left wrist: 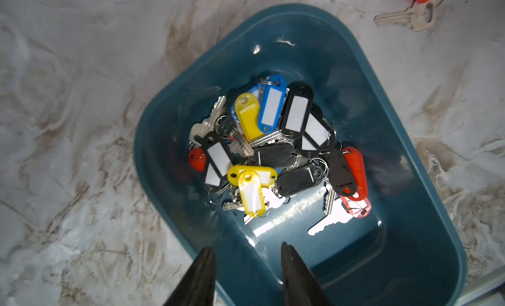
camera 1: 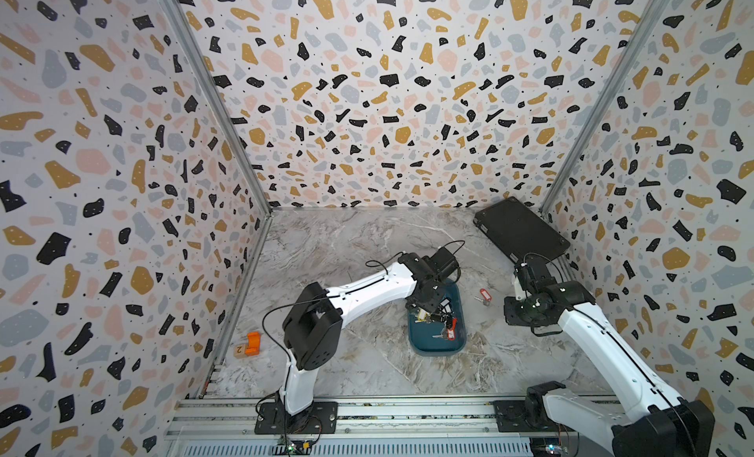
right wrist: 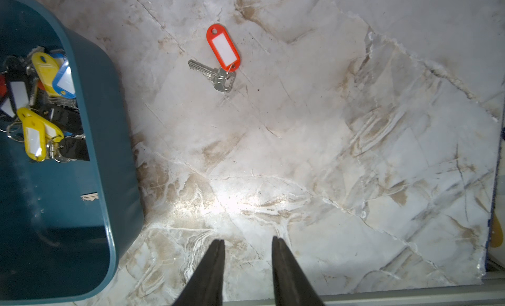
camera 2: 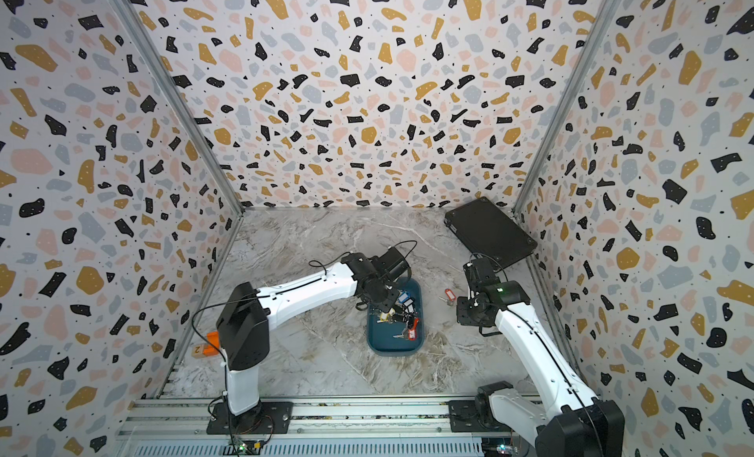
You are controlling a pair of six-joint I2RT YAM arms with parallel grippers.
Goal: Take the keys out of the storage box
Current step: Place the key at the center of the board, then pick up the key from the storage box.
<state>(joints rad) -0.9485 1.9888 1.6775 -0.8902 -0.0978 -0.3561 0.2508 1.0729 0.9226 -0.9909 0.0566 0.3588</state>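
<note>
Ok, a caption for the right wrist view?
Right fingers open and empty over the table; one red-tagged key lies out, other keys piled in the box.

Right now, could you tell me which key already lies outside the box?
The red-tagged key, alone on the table; the others lie piled inside the box.

Black case (camera 1: 522, 230), orange block (camera 1: 253, 343)

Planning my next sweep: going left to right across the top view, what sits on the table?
Orange block → storage box → loose red-tagged key. The black case is left out because its span overlaps the key's.
</note>
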